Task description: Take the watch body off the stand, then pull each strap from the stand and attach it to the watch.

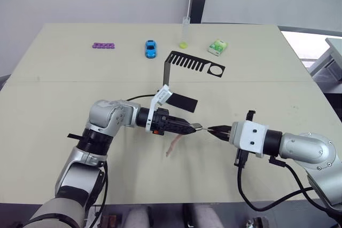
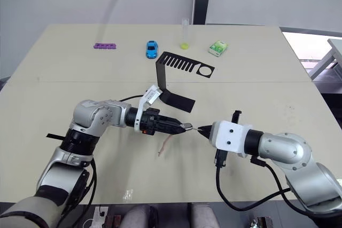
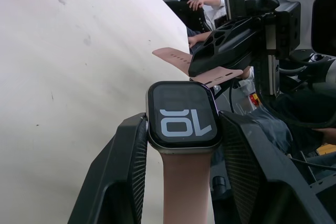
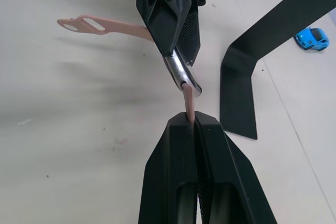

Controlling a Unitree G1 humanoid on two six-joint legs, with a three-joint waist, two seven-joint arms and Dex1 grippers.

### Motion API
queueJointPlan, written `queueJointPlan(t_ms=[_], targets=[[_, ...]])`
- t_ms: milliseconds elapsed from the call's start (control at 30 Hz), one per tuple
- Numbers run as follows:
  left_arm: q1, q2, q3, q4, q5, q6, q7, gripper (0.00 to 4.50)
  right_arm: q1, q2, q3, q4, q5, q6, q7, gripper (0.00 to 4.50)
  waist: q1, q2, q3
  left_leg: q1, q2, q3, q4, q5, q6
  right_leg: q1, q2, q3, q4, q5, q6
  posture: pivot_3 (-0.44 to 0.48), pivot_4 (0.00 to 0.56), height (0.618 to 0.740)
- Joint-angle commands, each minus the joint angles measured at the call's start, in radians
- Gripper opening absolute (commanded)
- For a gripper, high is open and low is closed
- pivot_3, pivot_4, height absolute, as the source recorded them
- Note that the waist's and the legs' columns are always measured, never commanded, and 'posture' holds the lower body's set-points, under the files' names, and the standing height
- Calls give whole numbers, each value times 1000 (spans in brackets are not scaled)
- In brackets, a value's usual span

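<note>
**Q:** Left wrist view first: what did the left gripper [image 3: 184, 171] have?

**A:** It was clamped on the watch [image 3: 182, 116], one finger [image 3: 118, 177] against each side of the case. The screen faced the camera and showed pale digits. One pink strap [image 3: 186, 187] was already joined to the case and ran back between the fingers.

**Q:** And the right gripper [image 4: 195, 124]?

**A:** Its fingers were pressed tight together on the second strap [image 4: 189, 100], pinching its end. That strap stood straight up to the silver edge of the watch, touching it or very nearly so; I could not tell whether it was seated in the slot.

**Q:** Where did all this sit on the table [image 1: 64, 94]?

**A:** In the left eye view the two grippers met tip to tip over the near middle of the table, with the watch between them. The attached strap hung down from the left gripper toward the tabletop.

**Q:** And the stand [image 1: 184, 73]?

**A:** It stood just behind the left gripper, carrying neither watch nor straps.

**Q:** Anything else?

**A:** Along the far edge lay a purple piece [image 1: 103, 45], a blue toy car [image 1: 150, 48], a clear tube [image 1: 185, 31] with a yellow-green base, and a green-and-white box [image 1: 218, 47], all well apart from the grippers.
</note>
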Motion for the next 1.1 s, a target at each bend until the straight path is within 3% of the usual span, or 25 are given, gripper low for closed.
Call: queueJointPlan(t_ms=[33, 1100], targets=[[-5, -21, 15, -2, -17, -4, 22, 1604, -20, 11, -11, -22, -18, -26, -11, 0, 1, 0, 0, 0, 0, 0, 0, 0, 0, 0, 0, 0, 0, 0, 0, 0, 150, 740], [-47, -85, 88, 19, -53, 30, 98, 1604, -68, 46, 4, 23, -154, -15, -15, 0, 0, 0, 0, 0, 0, 0, 2, 0, 0, 0, 0, 0, 2, 0, 0, 0, 150, 740]])
